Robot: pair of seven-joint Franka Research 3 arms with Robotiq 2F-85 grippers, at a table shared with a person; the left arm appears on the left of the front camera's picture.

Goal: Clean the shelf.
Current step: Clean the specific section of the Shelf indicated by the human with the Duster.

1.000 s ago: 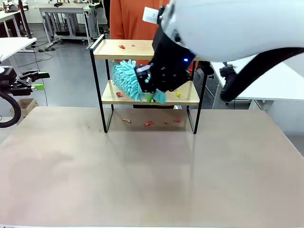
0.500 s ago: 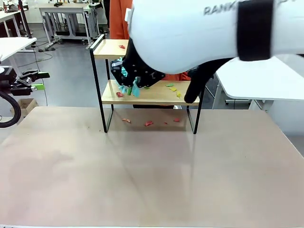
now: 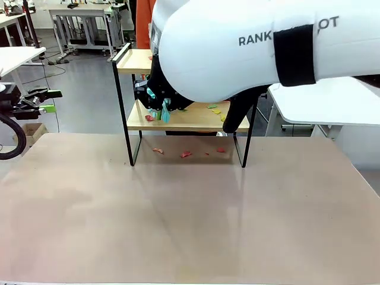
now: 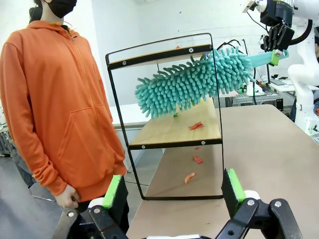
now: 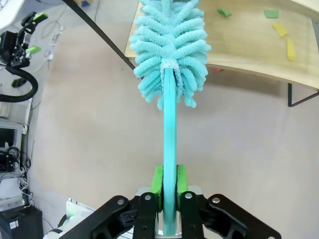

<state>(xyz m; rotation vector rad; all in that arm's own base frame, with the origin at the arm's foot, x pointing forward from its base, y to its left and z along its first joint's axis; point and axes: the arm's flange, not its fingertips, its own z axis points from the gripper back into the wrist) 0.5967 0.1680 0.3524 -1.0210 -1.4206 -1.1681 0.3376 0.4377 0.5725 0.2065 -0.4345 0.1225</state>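
A two-board shelf (image 3: 122, 107) stands at the far side of the beige surface (image 3: 190, 225), just in front of one person in an orange hoodie (image 4: 55, 99). The right hand (image 5: 169, 181) is pressed shut on the handle of a single teal duster (image 5: 172, 45), whose fluffy head reaches into the gap between the shelf's two wooden boards, above the lower one. Seen from the front, that hand (image 3: 155, 100) sits at the shelf's left end, largely hidden by its own white arm. The left hand (image 4: 173, 188) hangs well off to the side, its two green-padded fingers (image 4: 113, 191) spread wide and holding nothing. Two green scraps (image 5: 224, 12) and two yellow scraps (image 5: 290, 49) lie on the lower board; four red scraps (image 3: 186, 154) lie on the surface beneath the shelf.
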